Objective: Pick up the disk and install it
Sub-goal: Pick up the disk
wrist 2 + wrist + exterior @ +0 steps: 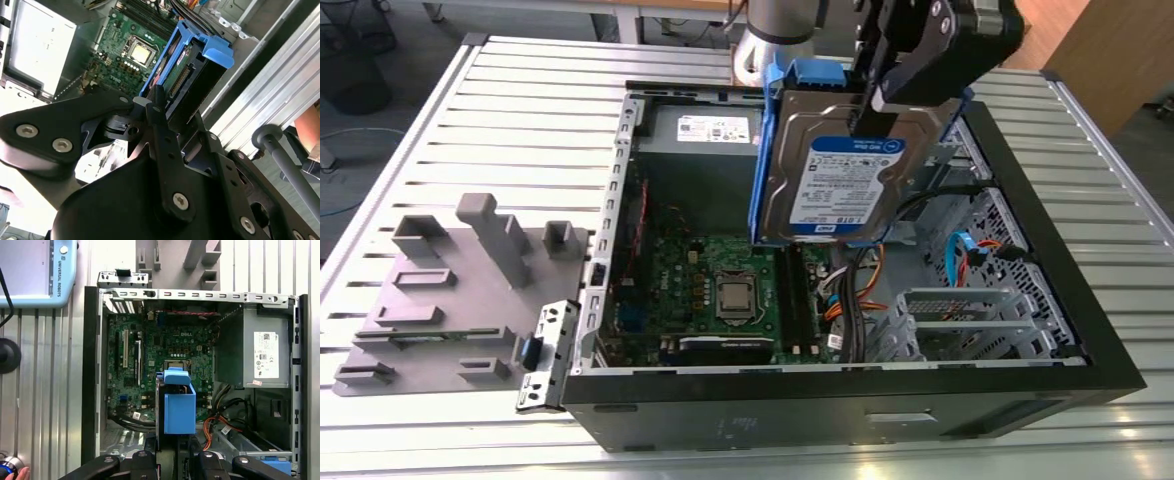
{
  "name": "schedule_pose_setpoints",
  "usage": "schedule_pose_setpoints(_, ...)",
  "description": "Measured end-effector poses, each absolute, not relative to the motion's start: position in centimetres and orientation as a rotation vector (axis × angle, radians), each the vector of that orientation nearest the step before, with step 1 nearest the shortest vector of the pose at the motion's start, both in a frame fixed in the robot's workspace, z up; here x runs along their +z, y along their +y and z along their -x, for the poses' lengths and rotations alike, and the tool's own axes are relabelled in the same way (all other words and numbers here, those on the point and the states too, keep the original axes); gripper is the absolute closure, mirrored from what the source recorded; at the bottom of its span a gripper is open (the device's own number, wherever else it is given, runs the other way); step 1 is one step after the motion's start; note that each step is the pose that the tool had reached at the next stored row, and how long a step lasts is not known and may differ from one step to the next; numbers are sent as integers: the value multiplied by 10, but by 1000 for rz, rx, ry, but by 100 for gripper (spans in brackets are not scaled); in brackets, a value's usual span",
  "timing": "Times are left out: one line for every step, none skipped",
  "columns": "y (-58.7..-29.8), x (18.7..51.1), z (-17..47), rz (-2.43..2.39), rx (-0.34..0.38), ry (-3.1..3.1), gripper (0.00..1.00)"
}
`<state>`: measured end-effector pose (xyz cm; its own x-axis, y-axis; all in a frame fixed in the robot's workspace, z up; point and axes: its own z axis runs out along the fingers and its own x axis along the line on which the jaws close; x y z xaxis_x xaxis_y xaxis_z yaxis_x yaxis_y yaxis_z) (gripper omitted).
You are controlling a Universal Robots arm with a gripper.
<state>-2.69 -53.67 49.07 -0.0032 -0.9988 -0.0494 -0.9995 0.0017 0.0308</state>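
The disk (843, 172), a silver-grey drive with a white-and-blue label in a blue plastic bracket, hangs tilted in the air above the open computer case (827, 395). My gripper (886, 104) is shut on its upper end, coming down from above. In the second wrist view the disk (196, 64) sticks out beyond the black fingers (159, 111), with the motherboard behind it. In the first wrist view its blue bracket (179, 405) hovers over the middle of the case, just past the gripper (174, 447).
Inside the case lie the green motherboard (720, 285), a grey power supply (700, 130), coloured cables (961, 250) and a metal drive cage (958, 318). A grey fixture block (454, 290) stands on the slatted table at the exterior view's left. A person's hand (17, 473) is near the table edge.
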Motion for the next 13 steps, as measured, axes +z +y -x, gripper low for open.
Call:
schedule_pose_setpoints(-539, 491, 27, 2208, 89, 2214, 65)
schedule_pose_setpoints(-542, 491, 27, 2208, 89, 2214, 65)
schedule_pose_setpoints(-545, 490, 27, 2208, 89, 2214, 65)
schedule_pose_setpoints(-547, 490, 27, 2208, 89, 2214, 65)
schedule_pose_setpoints(-550, 490, 27, 2208, 89, 2214, 65)
schedule_pose_setpoints(-553, 490, 27, 2208, 89, 2214, 65)
schedule_pose_setpoints(-556, 490, 27, 2208, 89, 2214, 65)
schedule_pose_setpoints(-558, 490, 27, 2208, 89, 2214, 65)
schedule_pose_setpoints(-561, 490, 27, 2208, 89, 2214, 65)
schedule_pose_setpoints(-563, 490, 27, 2208, 89, 2214, 65)
schedule_pose_setpoints(-565, 490, 27, 2208, 89, 2214, 65)
schedule_pose_setpoints(-567, 490, 27, 2208, 89, 2214, 65)
schedule_pose_setpoints(-569, 490, 27, 2208, 89, 2214, 65)
